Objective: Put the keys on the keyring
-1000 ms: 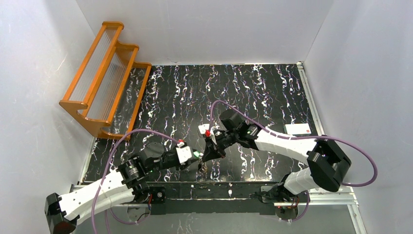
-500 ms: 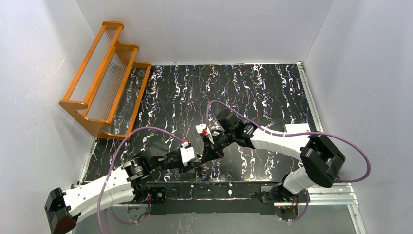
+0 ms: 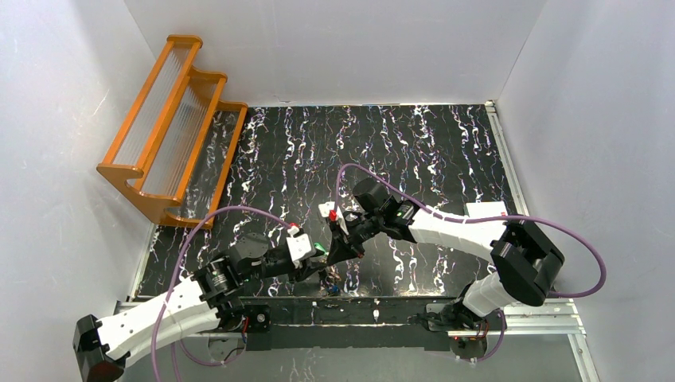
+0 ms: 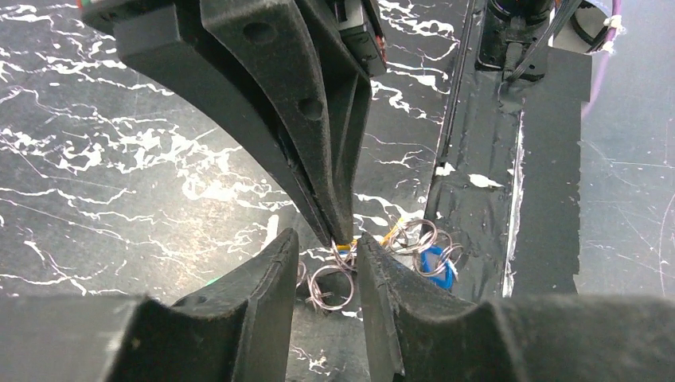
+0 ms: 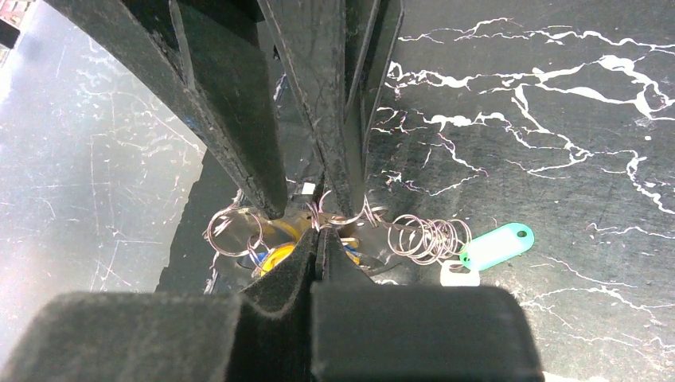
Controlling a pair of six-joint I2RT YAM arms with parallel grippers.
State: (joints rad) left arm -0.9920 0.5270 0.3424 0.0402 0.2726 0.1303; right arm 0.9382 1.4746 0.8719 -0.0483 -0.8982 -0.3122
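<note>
Two sets of fingers now meet over the tangle, lower centre of the top view. In the last second the right arm (image 3: 446, 227) slid leftward. The right fingers (image 5: 282, 282) are pressed together, tip among the keyring (image 4: 330, 285) loops; they pinch wire. The left fingers (image 4: 271, 274) keep a narrow gap and clamp nothing visible. The blue key (image 4: 436, 264), yellow key (image 5: 275, 256) and green key (image 5: 497, 245) hang in the air from the right gripper. I judge threading not yet begun.

walls: plain white panels (image 3: 334, 48) | surface: black white-veined marble-pattern tabletop (image 3: 414, 143) | far-left corner: orange wooden stepped rack, clear slats (image 3: 171, 127) | light: even
</note>
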